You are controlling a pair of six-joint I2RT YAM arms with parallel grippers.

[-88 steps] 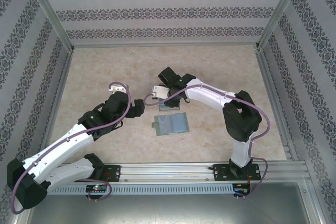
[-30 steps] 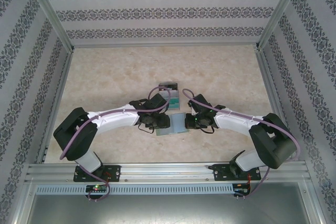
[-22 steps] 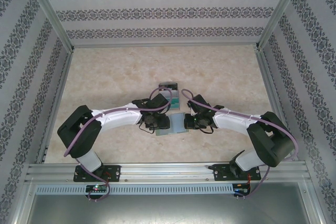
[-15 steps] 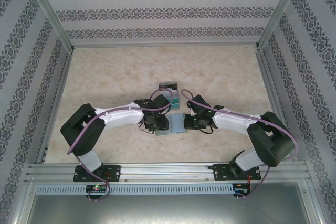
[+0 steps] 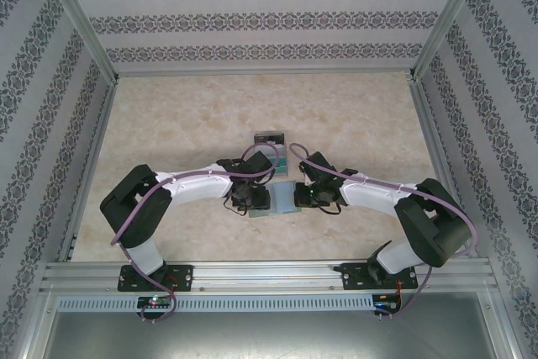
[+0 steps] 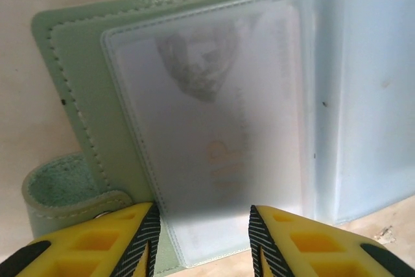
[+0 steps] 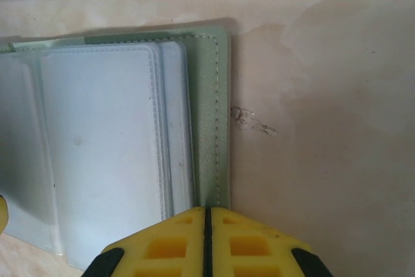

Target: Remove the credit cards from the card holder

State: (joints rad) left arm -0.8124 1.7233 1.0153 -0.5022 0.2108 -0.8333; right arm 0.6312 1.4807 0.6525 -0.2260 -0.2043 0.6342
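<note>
Both arms (image 5: 189, 184) bent inward — left fingers (image 6: 97, 241) parted, right fingers (image 7: 170, 246) pressed together.

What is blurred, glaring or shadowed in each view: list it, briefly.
Left wrist: the glossy sleeve of the card holder hazes the credit card inside to a faded print. Right wrist: the stitching is crisp, and a soft shadow lines the holder's top edge. Top external: the light is even, the holder too small for detail.

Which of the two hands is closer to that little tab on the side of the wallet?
Left. The left hand sits right beside the tab; the right hand, shut, is at the card holder's opposite edge.
</note>
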